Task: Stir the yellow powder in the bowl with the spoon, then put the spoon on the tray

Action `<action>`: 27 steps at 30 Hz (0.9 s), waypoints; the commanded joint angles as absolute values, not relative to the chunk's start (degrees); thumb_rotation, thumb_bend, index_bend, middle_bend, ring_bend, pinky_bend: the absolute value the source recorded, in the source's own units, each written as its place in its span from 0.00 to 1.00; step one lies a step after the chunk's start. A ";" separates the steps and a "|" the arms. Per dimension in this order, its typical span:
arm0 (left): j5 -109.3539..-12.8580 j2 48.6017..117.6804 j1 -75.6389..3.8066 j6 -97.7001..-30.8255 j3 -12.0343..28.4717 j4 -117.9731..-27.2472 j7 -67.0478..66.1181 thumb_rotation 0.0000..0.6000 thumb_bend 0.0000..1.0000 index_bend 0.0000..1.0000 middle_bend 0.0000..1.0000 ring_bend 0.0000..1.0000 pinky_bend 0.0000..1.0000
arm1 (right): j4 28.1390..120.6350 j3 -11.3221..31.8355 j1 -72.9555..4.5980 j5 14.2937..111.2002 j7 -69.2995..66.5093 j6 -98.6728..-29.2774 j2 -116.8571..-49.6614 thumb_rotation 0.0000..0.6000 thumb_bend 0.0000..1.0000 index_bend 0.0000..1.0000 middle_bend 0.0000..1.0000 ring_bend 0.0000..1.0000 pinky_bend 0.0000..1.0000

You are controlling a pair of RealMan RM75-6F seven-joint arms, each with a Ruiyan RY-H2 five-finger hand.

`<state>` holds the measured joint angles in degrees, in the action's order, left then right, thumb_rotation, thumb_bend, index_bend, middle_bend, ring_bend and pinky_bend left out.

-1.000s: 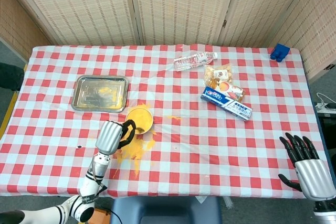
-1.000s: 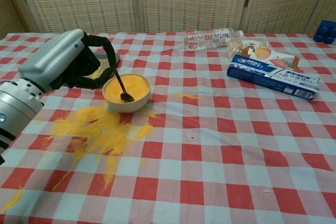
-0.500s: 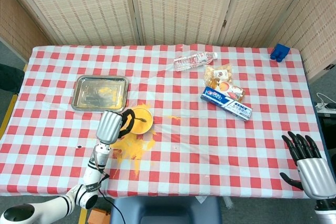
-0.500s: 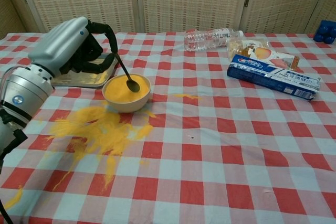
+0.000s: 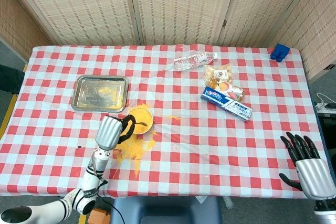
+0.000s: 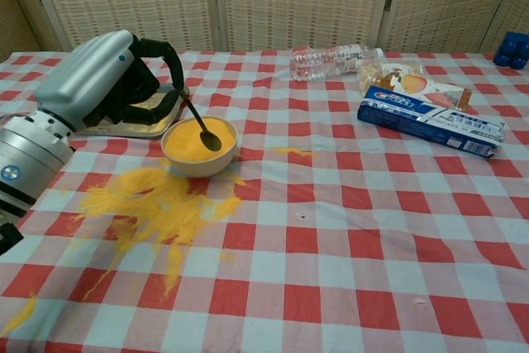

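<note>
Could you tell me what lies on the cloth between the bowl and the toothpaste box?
Only a small streak of spilled yellow powder just right of the bowl; the rest of the checked cloth toward the toothpaste box is bare, clearest in the chest view.

A black spoon (image 6: 198,126) is held tilted with its tip in the yellow powder (image 6: 198,140) filling the cream bowl (image 6: 199,163), just before the steel tray (image 5: 100,93).

The head view looks steeply down from high above the near edge, taking in the whole red-and-white checked table (image 5: 210,145). The chest view sits low and close, facing straight across it toward the woven screens. Both share the cream bowl of yellow powder (image 5: 140,118) (image 6: 199,145)
</note>
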<state>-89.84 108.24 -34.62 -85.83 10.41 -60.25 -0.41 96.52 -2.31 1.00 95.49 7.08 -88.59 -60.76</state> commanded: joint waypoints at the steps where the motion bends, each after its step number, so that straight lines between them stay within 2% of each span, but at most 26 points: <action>1: -90.20 107.10 -33.47 -86.18 9.20 -62.16 -1.40 1.00 0.64 0.85 1.00 1.00 1.00 | 96.49 -2.40 1.04 95.64 7.15 -88.63 -60.78 1.00 0.05 0.00 0.00 0.00 0.00; 8: -90.07 106.59 -33.07 -85.99 9.17 -61.82 -2.16 1.00 0.64 0.85 1.00 1.00 1.00 | 96.54 -2.53 0.89 95.70 7.72 -88.13 -61.04 1.00 0.05 0.00 0.00 0.00 0.00; 27: -89.57 112.51 -37.81 -85.28 11.99 -45.00 1.51 1.00 0.64 0.85 1.00 1.00 1.00 | 96.56 -1.92 0.91 94.56 7.42 -88.24 -60.83 1.00 0.05 0.00 0.00 0.00 0.00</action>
